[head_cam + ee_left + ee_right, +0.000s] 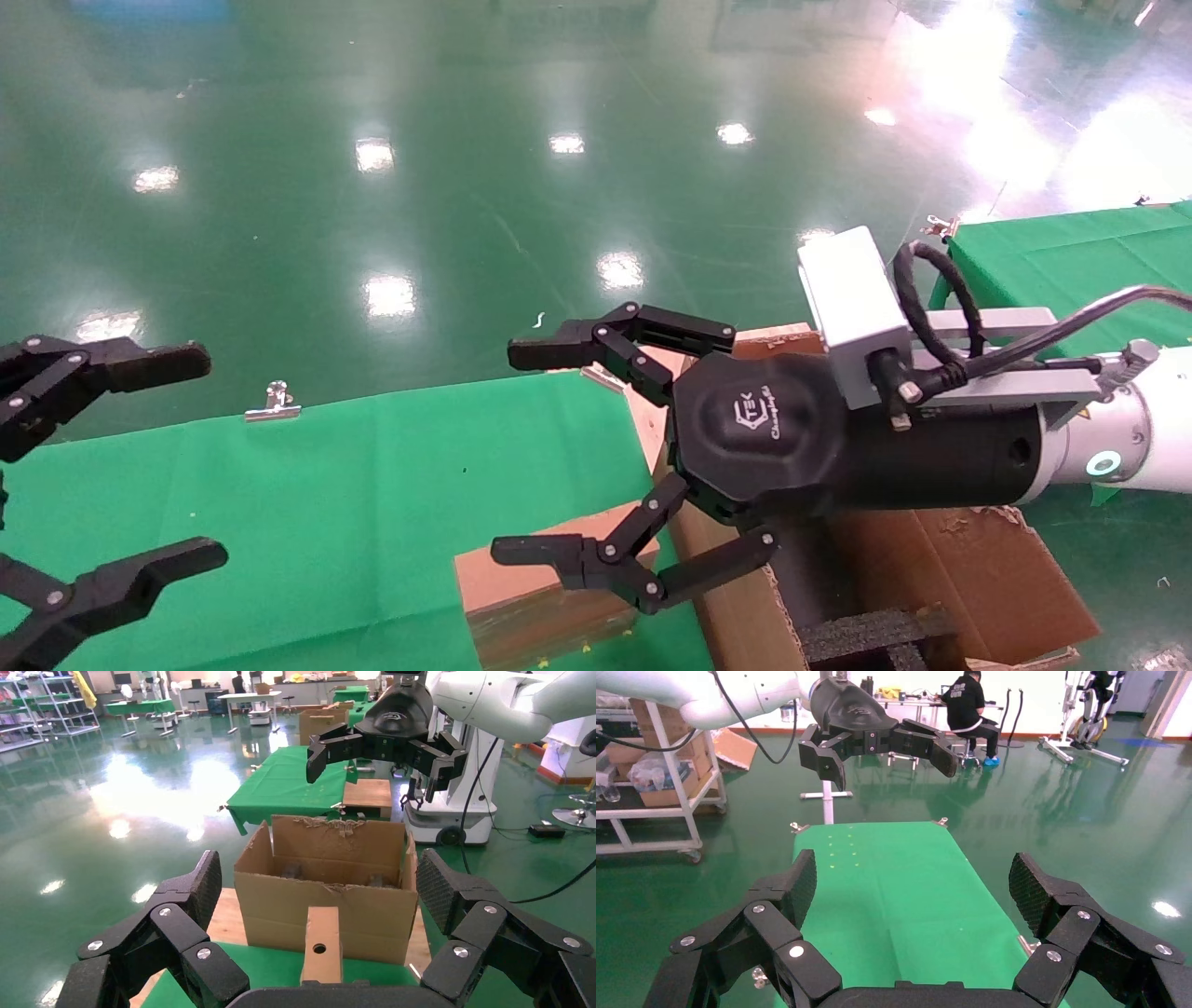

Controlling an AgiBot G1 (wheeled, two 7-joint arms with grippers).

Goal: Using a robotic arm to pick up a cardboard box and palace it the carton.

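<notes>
White robotic arm's black right gripper (545,457): spread, empty, held above small brown cardboard box (531,582), with large corrugated carton (968,568) at 3 o'clock. Black left gripper (163,461): spread, empty.

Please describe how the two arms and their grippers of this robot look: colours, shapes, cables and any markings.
The right gripper is a black claw with jointed fingers, silver rivets and a pale logo on its rounded palm. A silver-white camera block with black looping cables sits on it, and the arm behind is white with a glowing ring. The left gripper has the same black riveted fingers; its textured pads show in the left wrist view.
</notes>
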